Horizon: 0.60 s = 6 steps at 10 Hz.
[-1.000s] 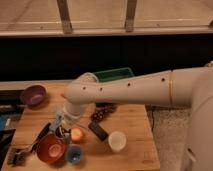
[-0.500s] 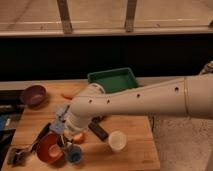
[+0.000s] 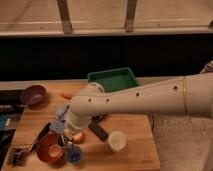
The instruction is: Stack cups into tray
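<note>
The robot's big white arm (image 3: 150, 97) comes in from the right side and reaches down-left over the wooden table (image 3: 132, 152). The gripper (image 3: 64, 131) hovers well above the front-left part of the table, right by the blue cup (image 3: 73, 154) and the orange-yellow cup (image 3: 78, 136). Its fingers are pressed together, and tbh it can't be made out whether anything is pinched between them, since the wrist covers that spot.

Cups: the cream-white cup (image 3: 117, 141) stands upright on the table, a bit right of the gripper and apart from the others. The blue one is near the front edge, just beside the red-orange bowl (image 3: 48, 148). The orange-yellow one peeks out from under the wrist.

The green tray (image 3: 112, 80) is at the back edge of the table, behind the arm, w/ no cups visible in the part that shows.

Other stuff: a purple bowl (image 3: 33, 94) at the far left back, some dark utensils (image 3: 24, 150) at the front-left corner, and a dark flat object (image 3: 98, 131) lying btw the wrist and the cream-white cup.
</note>
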### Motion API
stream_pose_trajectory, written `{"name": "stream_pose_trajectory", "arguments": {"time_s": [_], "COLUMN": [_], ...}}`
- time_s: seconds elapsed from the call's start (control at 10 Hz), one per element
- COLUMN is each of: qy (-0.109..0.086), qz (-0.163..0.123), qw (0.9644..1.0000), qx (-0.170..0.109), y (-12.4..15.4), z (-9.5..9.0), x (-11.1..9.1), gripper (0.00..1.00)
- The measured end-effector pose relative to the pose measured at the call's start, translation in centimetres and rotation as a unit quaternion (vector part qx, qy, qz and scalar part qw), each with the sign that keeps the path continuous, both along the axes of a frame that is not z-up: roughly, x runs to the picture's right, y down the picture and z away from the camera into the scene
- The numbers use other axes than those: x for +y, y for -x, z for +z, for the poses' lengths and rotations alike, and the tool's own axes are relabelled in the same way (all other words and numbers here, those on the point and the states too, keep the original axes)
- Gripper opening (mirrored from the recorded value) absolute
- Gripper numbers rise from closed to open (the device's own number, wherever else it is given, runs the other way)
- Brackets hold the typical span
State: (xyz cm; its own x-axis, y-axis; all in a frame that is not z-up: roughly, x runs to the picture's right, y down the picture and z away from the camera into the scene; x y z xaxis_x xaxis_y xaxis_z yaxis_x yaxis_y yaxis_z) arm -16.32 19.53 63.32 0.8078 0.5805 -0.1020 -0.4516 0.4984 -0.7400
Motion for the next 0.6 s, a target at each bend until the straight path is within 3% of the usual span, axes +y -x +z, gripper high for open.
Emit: {"name": "stream_pose_trajectory", "arguments": {"time_s": [0.4, 0.6], "qy": [0.014, 0.018], "qz": [-0.030, -0.027], "qw": [0.9993, 0.9993], "qx": [0.015, 0.017], "y": [0.9, 0.6], "z": [0.2, 0.3], "x": [-0.2, 0.5], "gripper": [0.00, 0.00]}}
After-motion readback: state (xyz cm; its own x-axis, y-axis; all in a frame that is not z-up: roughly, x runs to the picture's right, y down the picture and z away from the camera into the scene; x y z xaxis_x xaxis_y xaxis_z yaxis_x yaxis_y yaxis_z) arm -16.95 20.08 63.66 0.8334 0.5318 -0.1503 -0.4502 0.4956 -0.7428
